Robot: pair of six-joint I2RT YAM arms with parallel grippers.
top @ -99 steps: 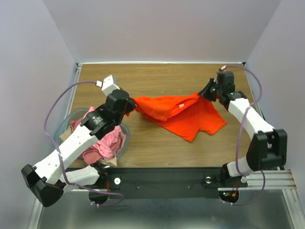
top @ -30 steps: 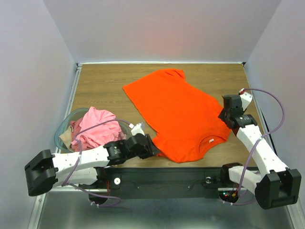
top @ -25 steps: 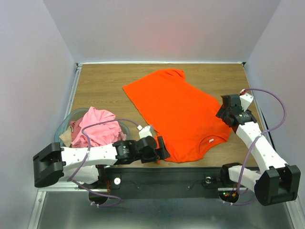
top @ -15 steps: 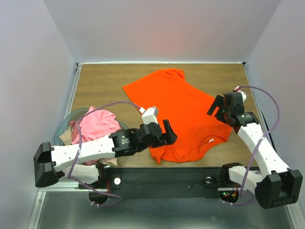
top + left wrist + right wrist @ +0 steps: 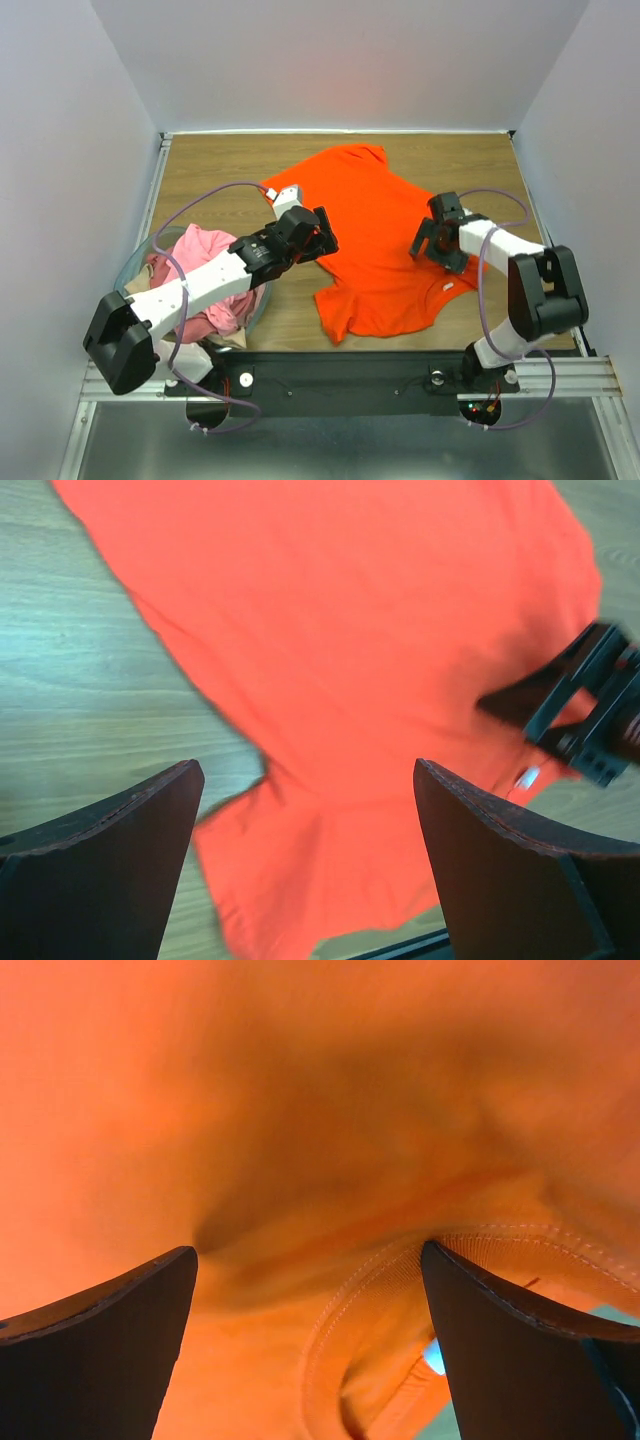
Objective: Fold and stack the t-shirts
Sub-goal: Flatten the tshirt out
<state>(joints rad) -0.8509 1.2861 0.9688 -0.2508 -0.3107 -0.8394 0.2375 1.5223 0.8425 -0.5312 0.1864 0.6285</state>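
A bright orange-red t-shirt lies spread on the wooden table, neck toward the near edge, its white label showing. My left gripper hovers open over the shirt's left edge; in the left wrist view the shirt lies below the empty left gripper. My right gripper is open just above the shirt's right part, and its wrist view shows the collar close under the right gripper. Pink t-shirts are heaped in the basket.
The clear bluish basket stands at the near left of the table, beside my left arm. Bare wood lies behind and left of the orange shirt. Grey walls enclose the table on three sides.
Both grippers have opened fully, let go of the shirt and swung inward over the shirt. The shirt's near left corner has shifted and rumpled slightly.
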